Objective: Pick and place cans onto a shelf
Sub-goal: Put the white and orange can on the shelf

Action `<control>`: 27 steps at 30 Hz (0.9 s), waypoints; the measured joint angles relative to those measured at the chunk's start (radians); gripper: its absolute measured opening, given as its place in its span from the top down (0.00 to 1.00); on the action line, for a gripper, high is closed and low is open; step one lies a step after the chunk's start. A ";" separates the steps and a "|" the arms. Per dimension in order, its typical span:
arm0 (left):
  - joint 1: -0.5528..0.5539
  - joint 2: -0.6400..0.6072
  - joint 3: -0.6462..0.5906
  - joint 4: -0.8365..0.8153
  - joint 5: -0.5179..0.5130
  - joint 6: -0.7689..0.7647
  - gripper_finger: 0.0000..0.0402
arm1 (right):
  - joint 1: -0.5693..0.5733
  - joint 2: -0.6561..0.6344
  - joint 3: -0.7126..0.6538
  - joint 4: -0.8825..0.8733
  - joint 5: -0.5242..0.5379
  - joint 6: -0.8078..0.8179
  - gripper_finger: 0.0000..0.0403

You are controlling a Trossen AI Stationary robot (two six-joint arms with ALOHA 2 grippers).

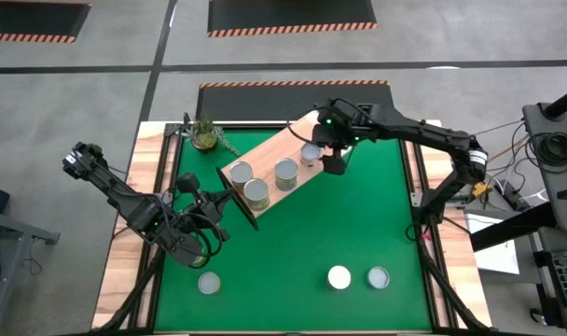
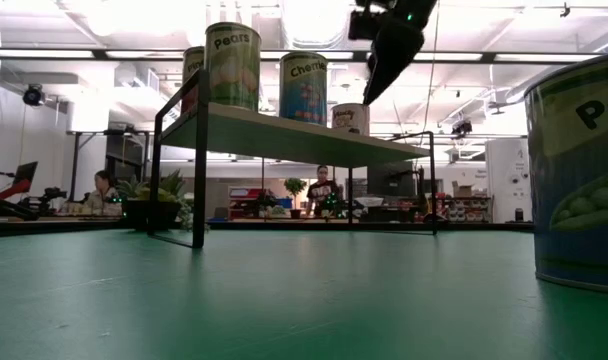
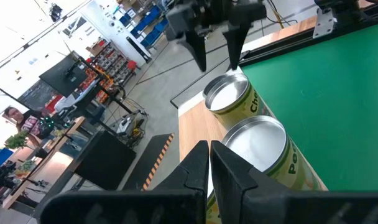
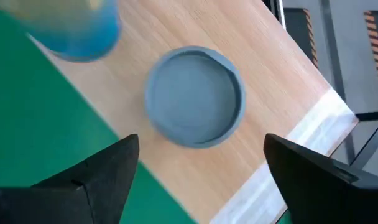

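Since the right gripper hangs wide open and empty over that can on the shelf, dropping low could knock it off the edge

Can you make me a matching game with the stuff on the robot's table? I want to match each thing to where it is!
Things:
1. potted plant
2. four cans
3. three cans
4. right gripper

Places:
A. on the green mat, near the front edge of the table
B. on the wooden shelf
C. at the back left of the table, by the shelf's end
D. above the shelf, jaws open over a can

Right pairs: 1-C, 2-B, 3-A, 4-D
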 joint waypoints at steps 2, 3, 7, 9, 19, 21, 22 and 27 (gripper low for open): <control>0.000 0.000 0.000 0.000 0.000 0.000 1.00 | 0.011 -0.017 0.009 -0.026 -0.007 0.038 0.20; 0.000 0.000 0.000 0.000 0.000 0.000 1.00 | 0.019 -0.027 0.009 -0.031 -0.014 0.053 0.22; 0.000 0.000 0.000 0.000 0.000 0.000 1.00 | 0.049 -0.062 -0.023 -0.030 -0.083 0.109 0.34; 0.000 0.000 0.000 0.000 0.000 0.000 1.00 | 0.068 -0.071 -0.051 -0.017 -0.088 0.136 0.41; 0.000 0.000 0.000 0.000 0.000 0.000 1.00 | 0.090 -0.088 -0.254 0.246 -0.076 0.155 0.86; 0.000 0.000 0.000 0.000 0.000 0.000 1.00 | 0.088 -0.088 -0.261 0.255 -0.048 0.146 0.93; 0.000 0.000 0.000 0.000 0.000 0.000 1.00 | 0.088 -0.088 -0.261 0.255 -0.026 0.140 0.96; 0.000 0.000 0.000 0.000 0.000 0.000 1.00 | 0.072 -0.088 -0.245 0.256 0.124 0.098 0.97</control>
